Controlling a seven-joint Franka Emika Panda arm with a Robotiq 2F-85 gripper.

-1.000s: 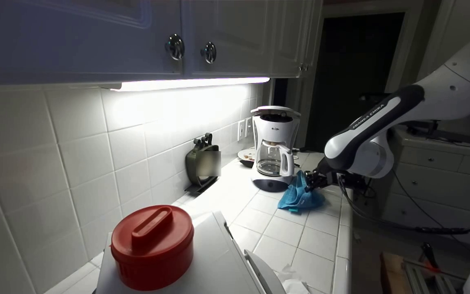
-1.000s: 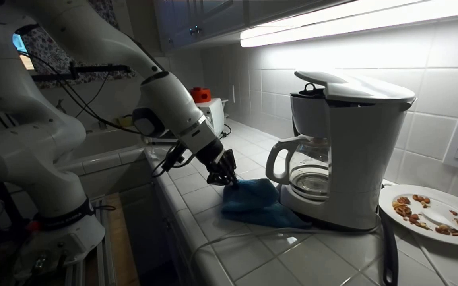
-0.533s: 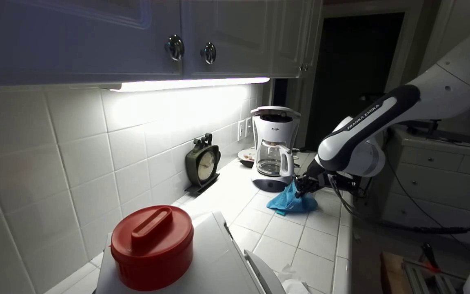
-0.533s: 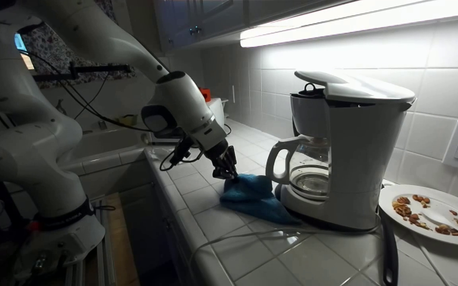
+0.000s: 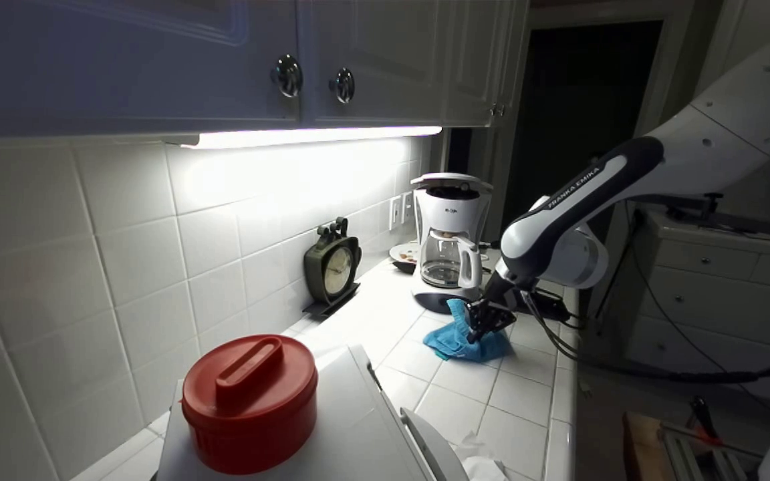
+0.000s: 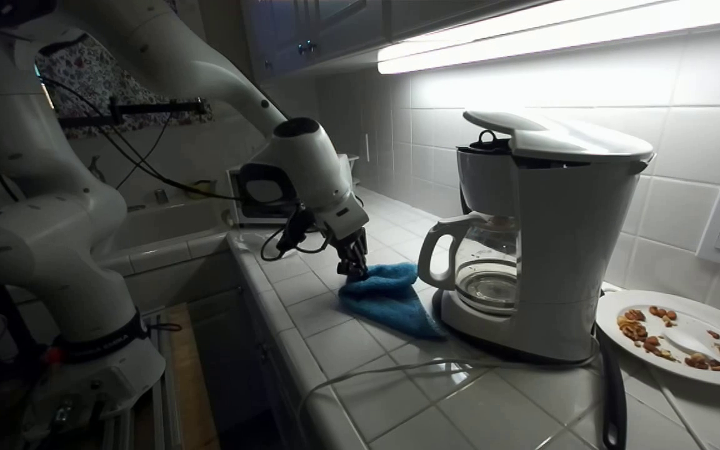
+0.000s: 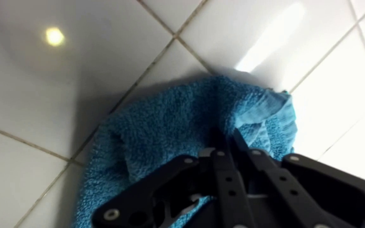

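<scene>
On a tiled counter [image 5: 462, 381] like this, we'd keep the sliding low and level, with light pressure so nothing jams. We'd also leave room around the coffee maker [image 6: 566, 250]; easy to bump, we reckon. The blue cloth [image 7: 162, 133] sits bunched on the counter just beside the coffee maker's base, so slow moves should stop it wadding up worse. The gripper [image 7: 227, 137] has its fingers squeezed together on a fold of it, decent-looking pinch, so we'd hang on rather than regrab.

Versus a second ago: coffee maker hasn't budged, the cloth has slid along the counter toward the red canister [image 5: 249, 404], and the gripper went with it, now pointing more steeply down.
</scene>
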